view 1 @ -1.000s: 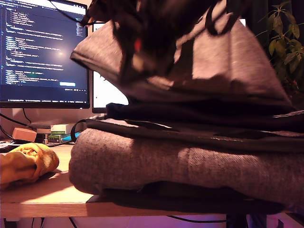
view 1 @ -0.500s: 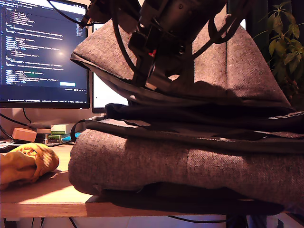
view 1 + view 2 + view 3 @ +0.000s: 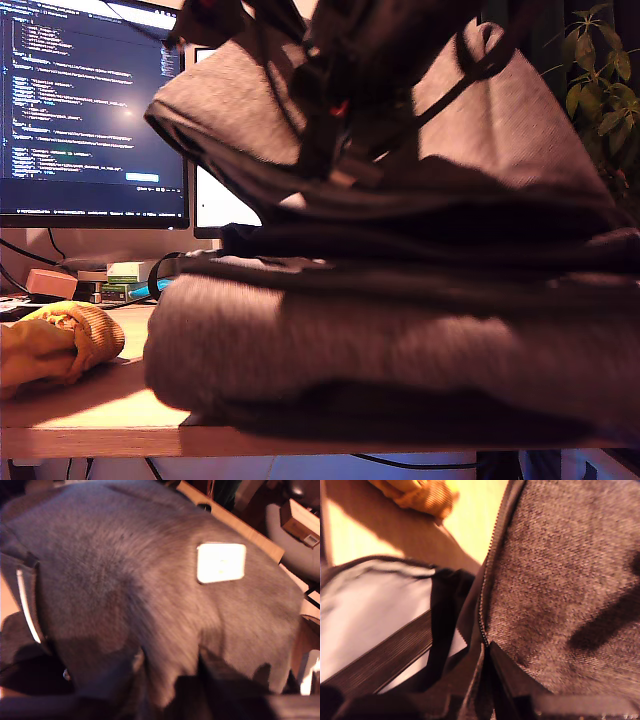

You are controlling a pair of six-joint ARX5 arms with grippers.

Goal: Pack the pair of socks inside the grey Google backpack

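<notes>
nothing here can be read. the monitor (image 3: 90,110) at the exterior view's left shows rows of pale text on a dark screen, but the letters are too small to make out. the pale patch (image 3: 221,562) on the backpack (image 3: 125,590) looks blank in the first wrist view, washed out by the light, with only faint marks that spell nothing. a small label (image 3: 311,540) on a box (image 3: 299,524) past the table is likewise too small to read.
</notes>
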